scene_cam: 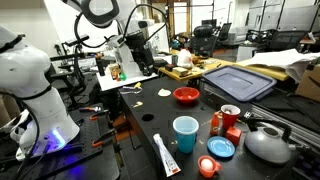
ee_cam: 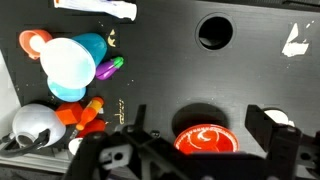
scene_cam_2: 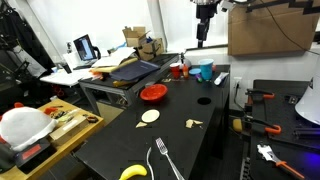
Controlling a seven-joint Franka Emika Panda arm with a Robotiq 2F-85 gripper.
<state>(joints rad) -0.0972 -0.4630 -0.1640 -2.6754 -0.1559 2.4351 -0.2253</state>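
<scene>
Nearest me on the black tabletop [scene_cam: 200, 110] lies a white tube [scene_cam: 166, 156]. A small orange cup [scene_cam: 208, 166] and a blue lid [scene_cam: 221, 148] sit to its right. Just behind them stand a blue cup [scene_cam: 185, 133] and a red cup [scene_cam: 229, 117], with a grey kettle [scene_cam: 268, 143] at the far right. A round hole [scene_cam: 147, 116] opens in the tabletop to the left of the blue cup.

Farther back sits the red bowl [scene_cam: 186, 95], upright on bare tabletop and apart from the near cluster. A pale disc [scene_cam: 165, 92] lies near its left side, and a white scrap [scene_cam: 137, 103] lies further left.

Beyond and above all this, the claw [scene_cam_2: 203, 42] hangs well clear of the tabletop in an exterior view, pointing straight down. In the wrist view its fingers [ee_cam: 272, 138] are spread wide with only air between them. The bowl [ee_cam: 203, 138] shows far below in that gap, roughly centred, with the hole [ee_cam: 214, 32] past it.

As I judge it, the work is at its very beginning. The claw is off to the side of the bowl and touches nothing and carries nothing. The bowl rests untouched, and none of the other things looks disturbed. Hovering above the tabletop is all that can be counted as done. There is no contact and no grip yet.
</scene>
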